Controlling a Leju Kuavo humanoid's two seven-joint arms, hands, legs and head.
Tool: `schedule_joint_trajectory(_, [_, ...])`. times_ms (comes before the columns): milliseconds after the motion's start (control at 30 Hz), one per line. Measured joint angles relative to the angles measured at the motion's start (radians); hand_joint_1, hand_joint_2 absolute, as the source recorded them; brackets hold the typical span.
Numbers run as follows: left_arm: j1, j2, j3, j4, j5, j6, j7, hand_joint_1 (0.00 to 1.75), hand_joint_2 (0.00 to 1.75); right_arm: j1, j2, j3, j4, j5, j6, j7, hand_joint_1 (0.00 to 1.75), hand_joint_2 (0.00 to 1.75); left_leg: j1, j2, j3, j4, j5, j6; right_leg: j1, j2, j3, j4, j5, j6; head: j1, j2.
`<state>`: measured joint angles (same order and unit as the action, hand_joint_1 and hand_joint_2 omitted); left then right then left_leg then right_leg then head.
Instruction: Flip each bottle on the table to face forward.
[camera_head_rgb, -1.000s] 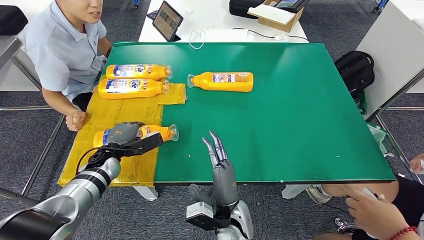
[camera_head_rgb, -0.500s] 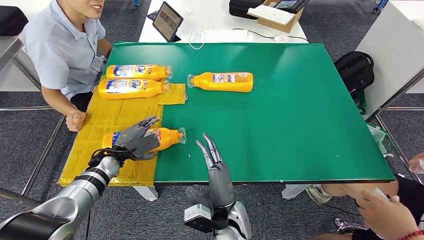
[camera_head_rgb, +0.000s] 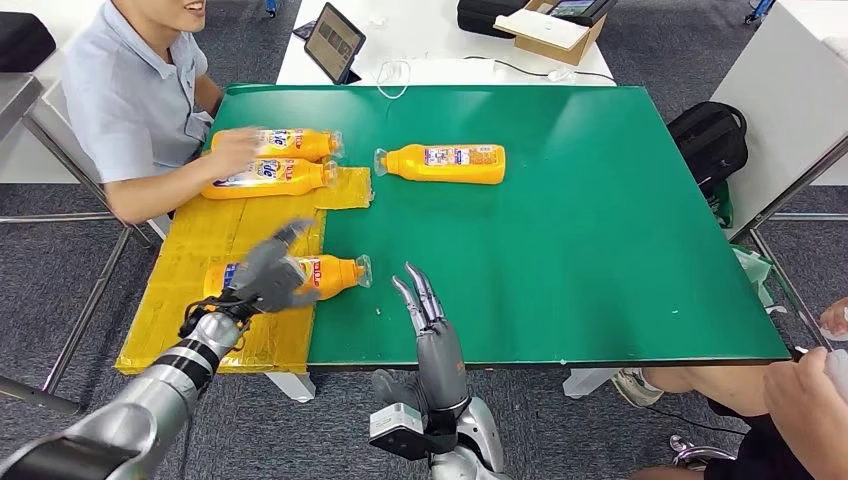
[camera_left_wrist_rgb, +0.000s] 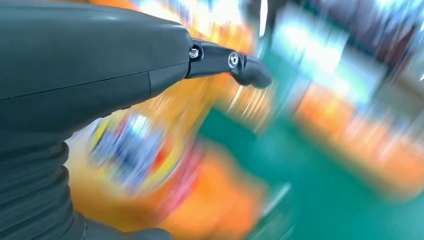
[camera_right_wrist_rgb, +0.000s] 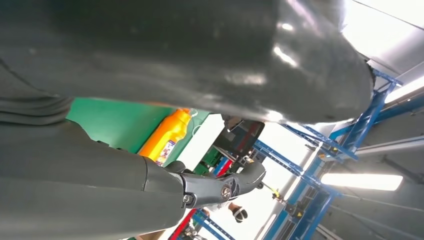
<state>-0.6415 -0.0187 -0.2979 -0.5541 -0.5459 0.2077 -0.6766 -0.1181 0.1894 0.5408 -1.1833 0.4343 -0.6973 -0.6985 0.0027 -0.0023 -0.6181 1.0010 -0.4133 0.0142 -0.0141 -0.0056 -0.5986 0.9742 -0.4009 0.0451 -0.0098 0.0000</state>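
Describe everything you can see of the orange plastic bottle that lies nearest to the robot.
The orange plastic bottle lies on its side, half on the yellow taped mat and half on the green table, its clear cap pointing toward the robot's right. A label with blue and red print faces up. The robot's left hand, blurred, covers its middle.

Four orange bottles (camera_head_rgb: 445, 163) lie flat; nearest (camera_head_rgb: 325, 273) straddles yellow mat's edge.

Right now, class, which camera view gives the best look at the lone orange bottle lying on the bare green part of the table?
The head view: the lone bottle lies on its side, whole and sharp, its label up and its cap toward the person. The right wrist view catches part of it between the right hand's fingers. The left wrist view is too blurred to tell.
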Motion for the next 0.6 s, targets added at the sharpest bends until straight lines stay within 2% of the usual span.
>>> schedule_joint_trajectory(100, [0.061,-0.038,0.053,-0.150,0.158,0.023,-0.020,0.00,1.75,0.000,0.007,0.000,0.000,-0.007,0.000,0.000,0.00,1.75,0.000,0.000,-0.001,0.000,0.000,0.000,0.000,0.000,0.000,0.000,0.000,0.000,0.000,0.000])
schedule_joint_trajectory(200, [0.097,-0.065,0.084,-0.267,0.204,0.045,-0.023,0.00,1.75,0.000,0.010,0.002,-0.003,-0.050,0.000,0.000,0.00,1.75,0.000,0.000,-0.001,0.000,0.000,0.000,0.000,0.000,-0.001,0.000,0.000,0.000,0.000,0.000])
schedule_joint_trajectory(400, [0.156,-0.107,0.127,-0.473,0.229,0.180,-0.018,0.00,1.75,0.001,-0.002,0.012,-0.021,-0.134,0.005,0.000,0.00,1.75,0.000,0.000,-0.001,0.000,0.000,0.000,0.000,0.000,-0.001,0.000,0.000,0.000,0.000,0.000])
schedule_joint_trajectory(500, [0.178,-0.118,0.142,-0.546,0.272,0.200,-0.006,0.00,1.75,0.000,-0.029,0.013,-0.021,-0.106,0.008,0.000,0.00,1.75,0.000,0.000,-0.001,0.000,0.000,0.000,0.000,0.000,0.000,0.000,0.000,0.000,0.000,0.000])
schedule_joint_trajectory(600, [0.194,-0.121,0.157,-0.592,0.313,0.202,-0.005,0.00,1.75,-0.007,-0.058,0.000,-0.011,-0.019,0.009,0.008,0.00,1.75,0.000,0.000,-0.001,0.000,0.000,0.000,0.000,0.000,0.000,0.000,0.000,0.000,0.000,0.000])
